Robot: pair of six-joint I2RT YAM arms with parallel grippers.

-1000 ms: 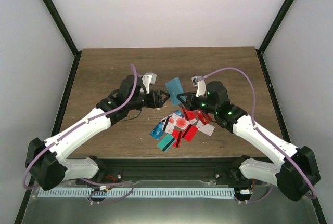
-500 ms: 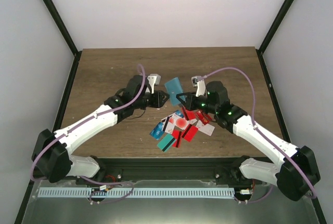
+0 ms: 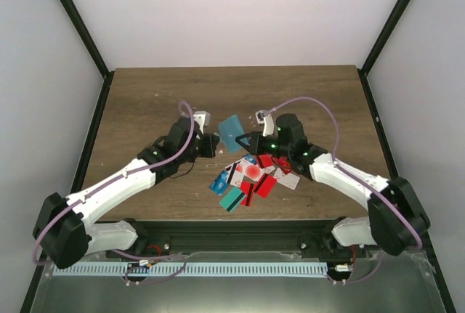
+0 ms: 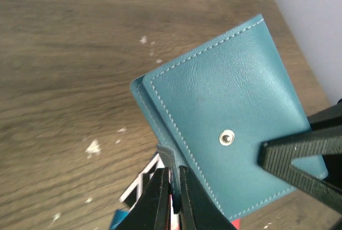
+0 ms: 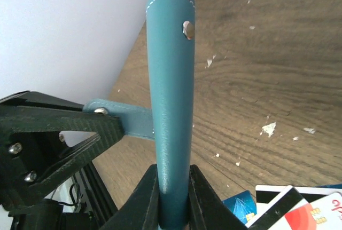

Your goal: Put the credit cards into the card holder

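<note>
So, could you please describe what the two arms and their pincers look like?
Both the left arm and right arm have white shells on the long links, with black joints and bases. A lilac cable loops along each. The left pincer and right pincer have black, tapering fingers.

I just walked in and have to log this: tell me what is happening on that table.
Both arms hold the card holder up above the table. The right gripper is clamped on one edge of it. The left gripper is shut on a flap at its other side, perhaps to pull it open. The credit cards lie in a loose pile on the wood just below. None shows inside the holder yet.
</note>
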